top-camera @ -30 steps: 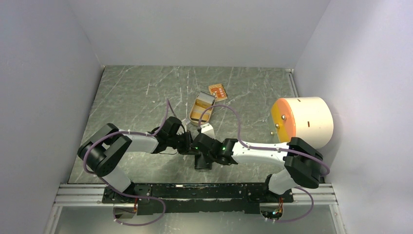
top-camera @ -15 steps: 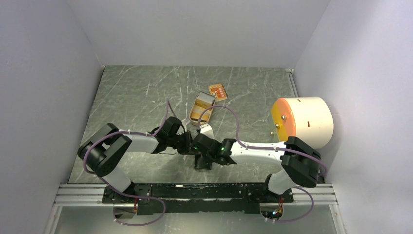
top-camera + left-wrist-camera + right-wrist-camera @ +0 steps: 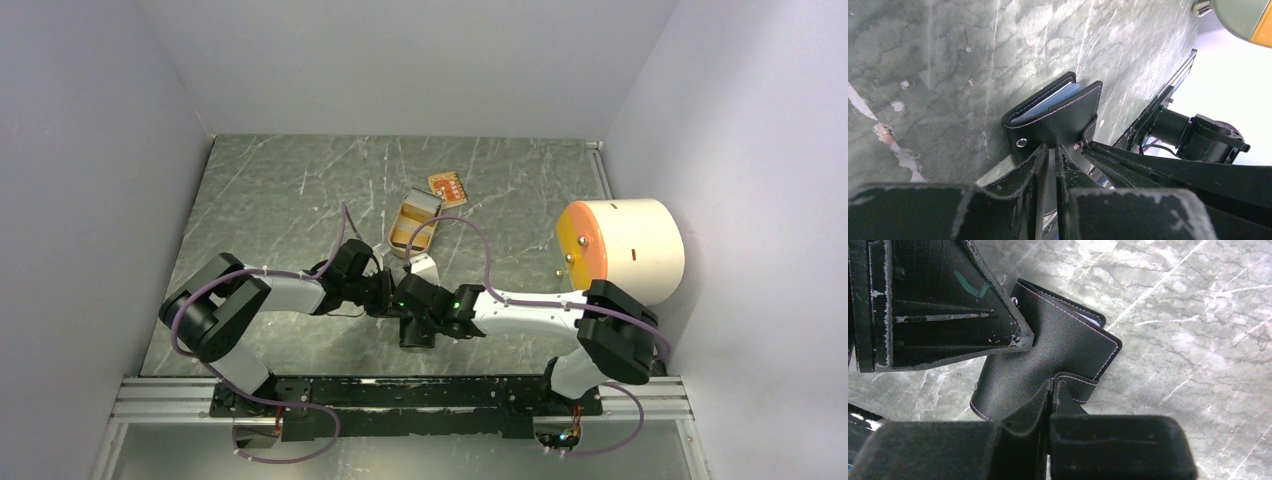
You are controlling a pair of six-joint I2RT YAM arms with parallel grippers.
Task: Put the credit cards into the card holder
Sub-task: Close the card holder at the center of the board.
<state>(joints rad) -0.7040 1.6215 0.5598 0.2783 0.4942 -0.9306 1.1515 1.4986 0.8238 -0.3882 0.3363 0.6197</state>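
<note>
1. My left claw (image 3: 1052, 159) is clenched on the card holder's (image 3: 1060, 112) lower edge. My right claw (image 3: 1053, 390) pinches its snap tab (image 3: 1079, 386).
2. The holder sits between us, near the middle of the table (image 3: 280, 190).
3. I should peel the tab back gently, without twisting, so the pocket opens.
4. The orange card (image 3: 447, 186) lies beyond the tin (image 3: 413, 228).

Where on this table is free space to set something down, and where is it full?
Bare table lies far left, between the left wall and the tin, and along the back wall beyond the orange card. Crowded: the middle, where the left gripper and right gripper pinch the card holder, and right, by the white drum.
</note>
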